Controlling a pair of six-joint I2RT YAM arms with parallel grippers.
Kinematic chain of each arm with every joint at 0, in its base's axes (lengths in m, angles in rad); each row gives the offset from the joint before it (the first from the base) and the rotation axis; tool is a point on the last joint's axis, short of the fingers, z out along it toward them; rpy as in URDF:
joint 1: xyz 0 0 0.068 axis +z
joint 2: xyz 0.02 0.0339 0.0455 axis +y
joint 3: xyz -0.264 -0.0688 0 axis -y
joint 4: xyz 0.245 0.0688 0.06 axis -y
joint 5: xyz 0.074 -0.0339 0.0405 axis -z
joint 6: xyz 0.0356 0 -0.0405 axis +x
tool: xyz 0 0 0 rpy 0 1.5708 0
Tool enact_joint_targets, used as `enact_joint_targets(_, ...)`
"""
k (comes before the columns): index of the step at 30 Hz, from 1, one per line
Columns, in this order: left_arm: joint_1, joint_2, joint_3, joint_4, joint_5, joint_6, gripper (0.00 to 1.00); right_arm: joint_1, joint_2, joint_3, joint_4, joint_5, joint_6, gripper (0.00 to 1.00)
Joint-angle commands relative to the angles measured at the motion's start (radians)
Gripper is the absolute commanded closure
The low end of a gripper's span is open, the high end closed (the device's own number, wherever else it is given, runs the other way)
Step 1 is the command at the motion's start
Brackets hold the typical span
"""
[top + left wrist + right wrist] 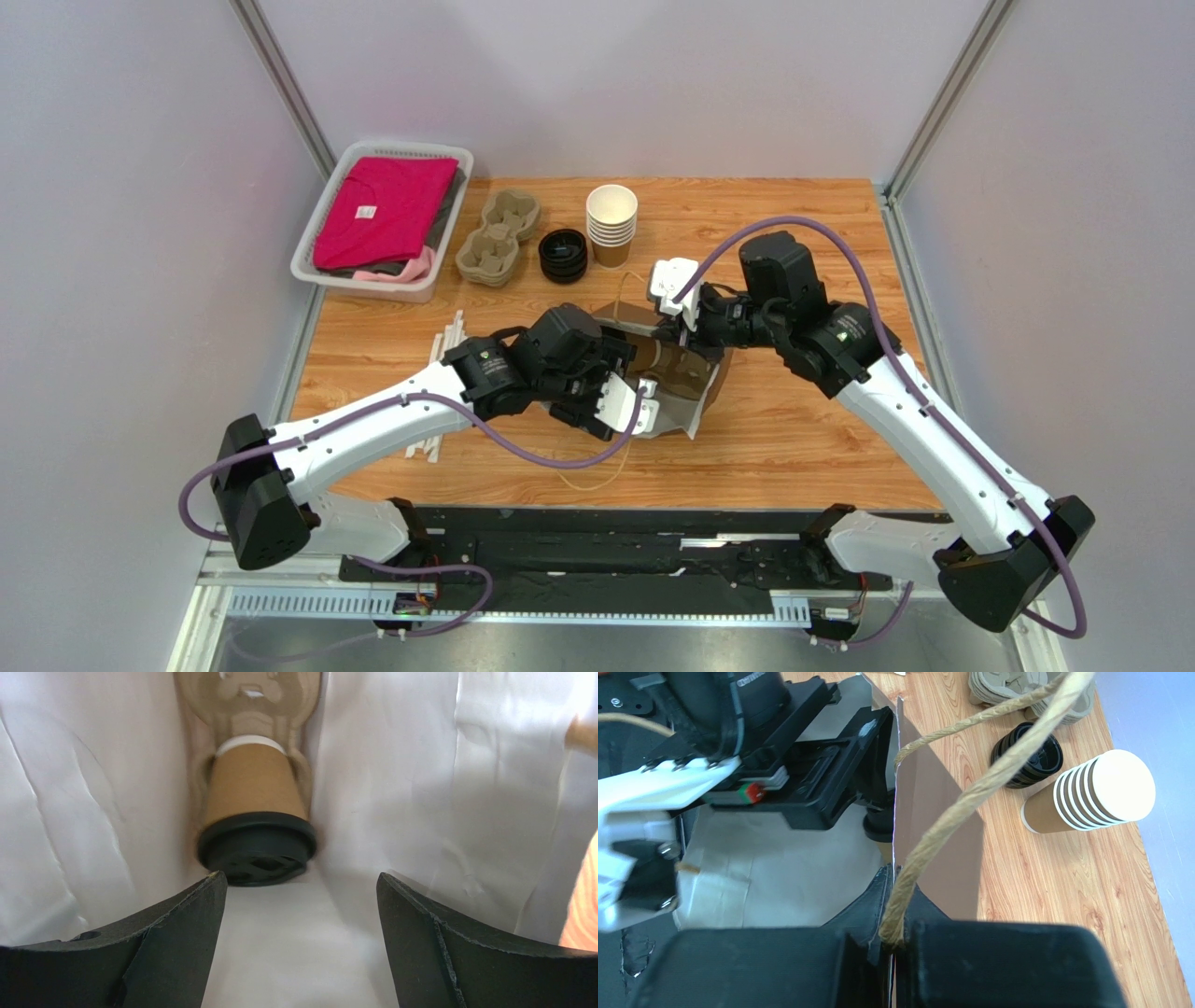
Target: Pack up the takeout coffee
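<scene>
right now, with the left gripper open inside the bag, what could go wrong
The open left gripper sits just before the black lid of the takeout coffee; backing out crooked could snag it. The right gripper holds the bag open by its paper rim; a slip might collapse the bag onto the cup.

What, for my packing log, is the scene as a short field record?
coffee: lidded kraft cup, in a pulp carrier inside the paper bag
left claw: open, inside the bag, clear of the cup
right claw: shut on the bag's paper rim
table: stack of lidless cups, loose black lids, spare carriers
</scene>
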Motion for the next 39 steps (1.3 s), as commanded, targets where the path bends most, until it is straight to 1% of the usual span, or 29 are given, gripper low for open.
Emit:
enact_joint_targets(1,-0.043,-0.022,0.015,0.035,-0.057,0.056,0.13,0.008,-0.011,-0.003,0.07,0.02,0.022,1.0)
enact_joint_targets(6,-0.059,0.023,0.085,-0.035,-0.091,0.07,0.13,0.013,-0.005,-0.009,0.073,0.036,0.028,1.0)
enact_joint_targets(10,-0.06,0.067,0.17,-0.127,-0.071,0.032,0.13,0.017,-0.009,-0.017,0.084,0.039,0.036,1.0)
enact_joint_targets(13,-0.06,0.109,0.184,-0.155,-0.068,-0.005,0.13,0.023,-0.011,-0.015,0.089,0.04,0.042,1.0)
enact_joint_targets(17,-0.06,0.136,0.17,-0.135,-0.096,-0.014,0.12,0.023,-0.022,-0.017,0.087,0.031,0.048,1.0)
enact_joint_targets(19,-0.06,0.144,0.155,-0.111,-0.096,-0.003,0.12,0.023,-0.025,-0.02,0.087,0.025,0.051,1.0)
enact_joint_targets(20,-0.06,0.146,0.147,-0.1,-0.122,0.003,0.12,0.025,-0.026,-0.023,0.087,0.021,0.051,1.0)
enact_joint_targets(23,-0.06,0.158,0.131,-0.08,-0.139,0.012,0.11,0.024,-0.028,-0.021,0.084,0.013,0.053,1.0)
enact_joint_targets(30,-0.059,0.175,0.105,-0.025,-0.14,0.033,0.1,0.022,-0.025,-0.026,0.08,-0.012,0.056,1.0)
enact_joint_targets(39,-0.059,0.225,0.119,-0.028,-0.16,0.069,0.07,0.023,-0.014,-0.021,0.073,-0.035,0.057,1.0)
